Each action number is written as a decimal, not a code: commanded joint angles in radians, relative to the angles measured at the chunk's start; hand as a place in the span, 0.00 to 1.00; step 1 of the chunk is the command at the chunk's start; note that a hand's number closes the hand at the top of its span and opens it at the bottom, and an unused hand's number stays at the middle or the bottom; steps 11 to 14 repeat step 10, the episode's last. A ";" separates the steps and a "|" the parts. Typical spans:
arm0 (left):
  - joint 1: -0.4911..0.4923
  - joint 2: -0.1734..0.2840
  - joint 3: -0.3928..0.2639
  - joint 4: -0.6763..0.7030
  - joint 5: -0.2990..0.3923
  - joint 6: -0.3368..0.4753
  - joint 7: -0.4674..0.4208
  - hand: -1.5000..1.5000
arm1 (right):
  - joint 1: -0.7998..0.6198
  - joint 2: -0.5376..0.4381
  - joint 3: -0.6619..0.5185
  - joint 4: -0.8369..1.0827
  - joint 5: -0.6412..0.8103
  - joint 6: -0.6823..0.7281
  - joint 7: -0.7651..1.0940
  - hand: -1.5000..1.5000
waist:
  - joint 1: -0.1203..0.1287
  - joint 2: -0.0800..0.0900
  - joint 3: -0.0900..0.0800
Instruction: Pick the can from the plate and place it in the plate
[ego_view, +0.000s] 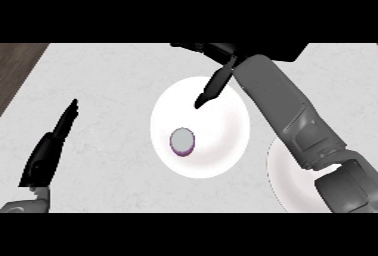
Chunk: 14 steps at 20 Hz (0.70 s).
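Pale grey-white speckled counter (111, 75) filled pretty much the whole head view, with a strip of dark wood-looking floor (16, 67) cutting in at about 10 o'clock in the corner. No clutter that I could see, just the two plates and the arms.

Big white plate (210, 95) sat dead centre, looking taller than wide. The can (182, 141) was on it, down toward the plate's 7 o'clock side, well inside the rim. It stood upright, so its long axis ran straight up at the camera and all you got was the round grey top with a thin purple edge peeking out around the lower side. Couldn't read any label from that angle.

Second white plate (284, 175) was at roughly 4 o'clock from the first one, just beside it, and mostly hidden under the right forearm.

Right hand (214, 85) came in from the top, hanging over the big plate's 12 o'clock area, fingers straight and pointing down-left toward the can. It wasn't touching the can, there was a clear stretch of bare plate between them. Nothing in that hand.

Left hand (52, 142) was over at 9 o'clock near the edge, fingers straight and together, pointing up, holding nothing, well apart from both plates.
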 joint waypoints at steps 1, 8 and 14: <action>-0.029 -0.016 -0.016 -0.011 -0.004 0.004 0.012 0.50 | -0.008 -0.055 -0.024 -0.001 -0.025 0.165 -0.108 0.00 | 0.013 0.011 0.002; -0.033 -0.016 -0.024 -0.003 -0.004 -0.006 -0.012 0.50 | -0.009 -0.103 -0.030 -0.018 -0.033 0.147 -0.085 0.00 | 0.047 0.030 0.002; -0.031 -0.002 -0.019 -0.009 -0.006 -0.012 -0.008 0.50 | -0.001 -0.123 -0.035 -0.021 -0.038 0.144 -0.085 0.00 | 0.051 0.028 0.003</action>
